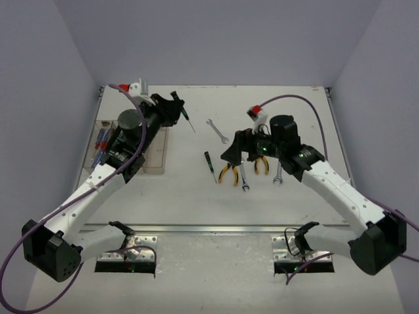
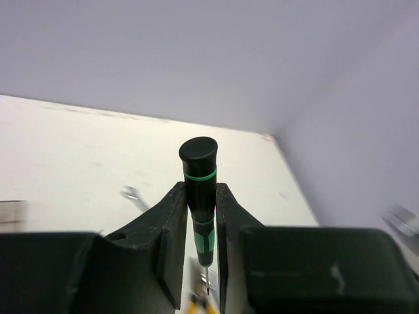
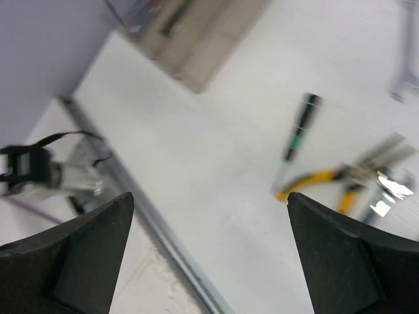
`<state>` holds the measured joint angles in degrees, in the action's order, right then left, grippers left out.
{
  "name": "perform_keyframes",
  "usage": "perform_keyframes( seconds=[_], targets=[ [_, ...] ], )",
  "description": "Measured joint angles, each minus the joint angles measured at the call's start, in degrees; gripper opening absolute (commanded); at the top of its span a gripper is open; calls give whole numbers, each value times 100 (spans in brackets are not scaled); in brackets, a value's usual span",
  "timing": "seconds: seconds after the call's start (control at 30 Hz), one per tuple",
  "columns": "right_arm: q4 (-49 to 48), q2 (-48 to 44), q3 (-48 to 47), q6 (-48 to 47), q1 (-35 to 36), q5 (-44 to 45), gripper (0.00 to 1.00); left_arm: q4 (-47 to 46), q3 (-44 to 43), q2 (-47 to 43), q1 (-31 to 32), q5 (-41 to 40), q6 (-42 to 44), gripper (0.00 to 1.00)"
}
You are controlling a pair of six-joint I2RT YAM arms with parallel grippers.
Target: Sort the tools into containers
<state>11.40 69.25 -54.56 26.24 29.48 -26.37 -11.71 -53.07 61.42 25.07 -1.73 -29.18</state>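
At the far left of the worktop [image 1: 190, 203], the containers [image 1: 159, 157], a row of clear bins, lie mostly hidden beneath the left arm [image 1: 91, 186]. The leftmost bins that show hold blue- and red-handled screwdrivers [image 1: 100, 144]. The left jaws are closed tight on a green-and-black screwdriver [image 1: 185, 116], raised off the worktop just beyond the far right corner of the containers, with its thin shaft slanting down to the right. The left wrist view shows it pinched upright between the two fingers [image 2: 171, 222], its black cap standing above them. Further right, a silver wrench [image 1: 217, 131] lies alone on the worktop, apart from the rest. Nearer the arms, a second green-and-black screwdriver [image 1: 210, 166] lies just beside the yellow-handled pliers [image 1: 228, 173]. Then come another wrench [image 1: 244, 178], more yellow-handled pliers [image 1: 261, 163] and a third wrench [image 1: 277, 175], all close together. The right arm [image 1: 334, 183] reaches over this cluster, and the right jaws stand wide open with nothing between them. In the right wrist view the two black fingers sit far apart at the bottom corners. The lying screwdriver and the yellow pliers appear blurred on the worktop beyond them, with the containers at the top left.
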Motion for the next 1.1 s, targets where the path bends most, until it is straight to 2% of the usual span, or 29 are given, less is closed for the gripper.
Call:
perform_keyframes(
  seconds=[0.13, 0.23, 0.37, 0.5, 0.63, 0.83, 0.9, 0.97, 1.0, 1.07, 1.1],
  targets=[
    [396, -986, 863, -141, -689, 1299, 99, 869, -762, 427, -393, -1904, 925, 0],
    [519, -1064, 1134, -346, -963, 1808, 99, 1102, -1061, 1122, -895, -2745, 1549, 0],
    [607, -987, 1334, -546, -1211, 2090, 99, 901, -1222, 2298, -1445, -3538, 2646, 0],
    [590, -981, 1433, -595, -1520, 2065, 99, 357, -695, 2793, -1961, -3554, 3727, 0],
    [514, -977, 1475, -590, -1762, 1908, 99, 127, -404, 2967, -2335, -3430, 4440, 0],
    [423, -952, 1488, -577, -1849, 1675, 99, -227, -114, 3023, -2549, -3238, 4863, 13],
    [409, -952, 1492, -573, -1847, 1631, 99, -276, 52, 3070, -2576, -3144, 4870, 23],
    [403, -952, 1498, -571, -1847, 1574, 99, -274, 198, 3195, -2594, -3053, 4858, 40],
    [398, -952, 1506, -570, -1847, 1555, 99, -254, 241, 3275, -2597, -3006, 4855, 55],
    [396, -952, 1532, -566, -1847, 1519, 99, -163, 294, 3434, -2616, -2912, 4829, 77],
    [398, -952, 1543, -566, -1847, 1500, 99, -107, 302, 3483, -2621, -2892, 4811, 84]
  ],
)
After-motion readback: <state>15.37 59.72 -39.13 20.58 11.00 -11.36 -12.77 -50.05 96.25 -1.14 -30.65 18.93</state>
